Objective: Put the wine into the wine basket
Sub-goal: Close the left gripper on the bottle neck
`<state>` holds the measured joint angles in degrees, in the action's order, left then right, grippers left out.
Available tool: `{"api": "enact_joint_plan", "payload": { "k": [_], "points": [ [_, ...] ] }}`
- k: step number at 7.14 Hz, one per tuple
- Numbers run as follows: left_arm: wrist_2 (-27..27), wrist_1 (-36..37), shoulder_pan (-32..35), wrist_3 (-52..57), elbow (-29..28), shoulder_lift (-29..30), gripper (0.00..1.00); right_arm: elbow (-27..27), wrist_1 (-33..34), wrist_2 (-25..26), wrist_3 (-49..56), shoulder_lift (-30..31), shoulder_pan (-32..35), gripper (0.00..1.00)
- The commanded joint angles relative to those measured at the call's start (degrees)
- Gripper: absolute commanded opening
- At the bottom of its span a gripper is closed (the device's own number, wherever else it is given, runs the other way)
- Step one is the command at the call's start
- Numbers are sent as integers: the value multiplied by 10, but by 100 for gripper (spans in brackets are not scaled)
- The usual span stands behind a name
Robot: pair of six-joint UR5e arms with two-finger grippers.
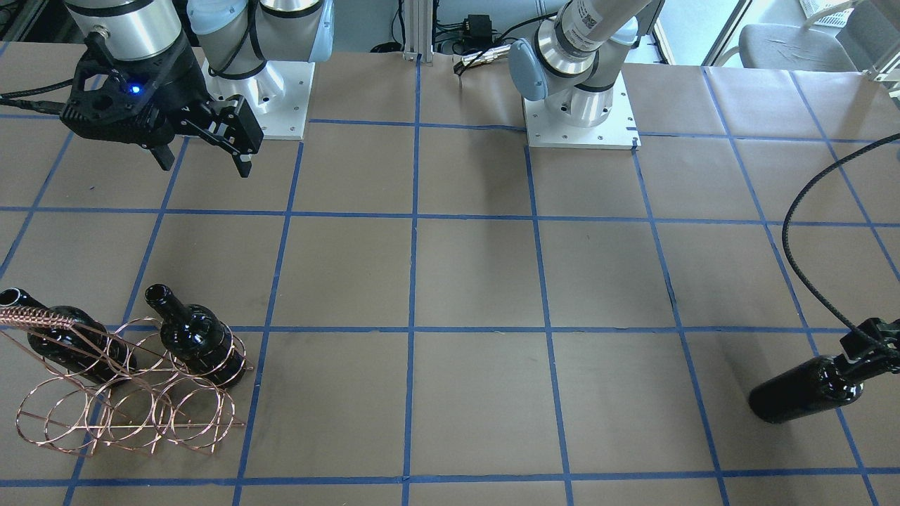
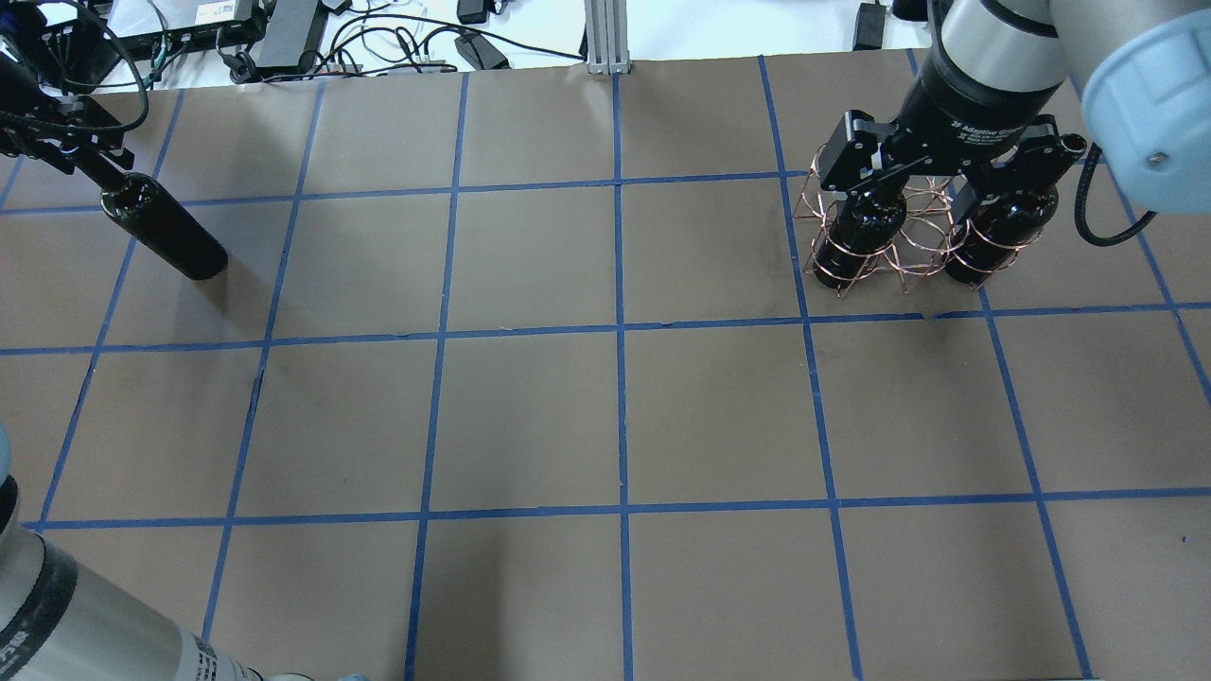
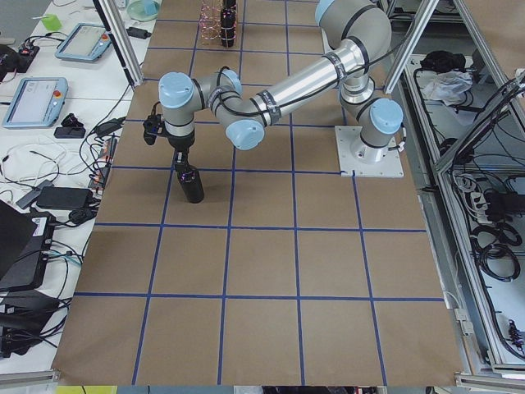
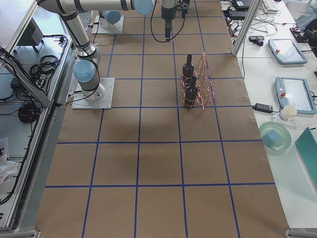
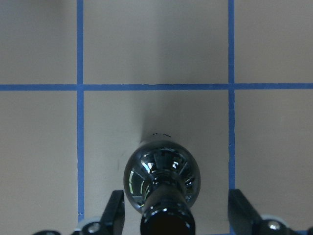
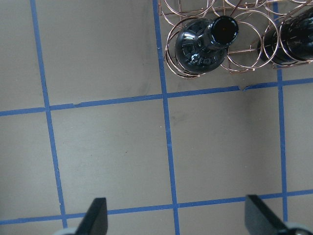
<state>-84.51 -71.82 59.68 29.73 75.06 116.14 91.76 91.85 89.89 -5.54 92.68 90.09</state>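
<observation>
A glossy black wine bottle (image 2: pixel 166 227) stands upright on the table at the far left, also seen in the front view (image 1: pixel 808 393). My left gripper (image 2: pixel 80 156) is open around its neck; in the left wrist view the fingers (image 5: pixel 115 210) stand clear on both sides of the bottle (image 5: pixel 161 169). The copper wire wine basket (image 2: pixel 899 251) stands at the far right and holds two black bottles (image 2: pixel 856 236) (image 2: pixel 998 236). My right gripper (image 1: pixel 204 161) is open and empty, high above the table, on the robot's side of the basket (image 1: pixel 126 400).
The right wrist view shows the basket (image 6: pixel 244 46) with two bottles (image 6: pixel 203 44) at its top edge. Cables and power supplies (image 2: pixel 284 28) lie beyond the table's far edge. A black cable (image 1: pixel 794 232) loops to the left wrist.
</observation>
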Motion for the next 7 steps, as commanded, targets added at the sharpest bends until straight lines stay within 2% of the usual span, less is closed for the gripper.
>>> {"api": "enact_joint_plan", "payload": {
  "k": [1, 3, 4, 6, 7],
  "points": [
    [0, 11, 0, 3, 0, 2, 78, 0, 0, -1, 0, 0, 0, 100],
    [-3, 14, 0, 5, 2, 2, 75, 0, 0, -1, 0, 0, 0, 100],
    [-5, 14, 0, 5, 7, 1, 68, 0, 0, -1, 0, 0, 0, 100],
    [-14, 7, 0, 12, 10, 1, 64, 0, 0, -1, 0, 0, 0, 100],
    [-14, 8, 0, 12, 10, 1, 21, 0, -1, -1, 0, 0, 0, 100]
  ]
}}
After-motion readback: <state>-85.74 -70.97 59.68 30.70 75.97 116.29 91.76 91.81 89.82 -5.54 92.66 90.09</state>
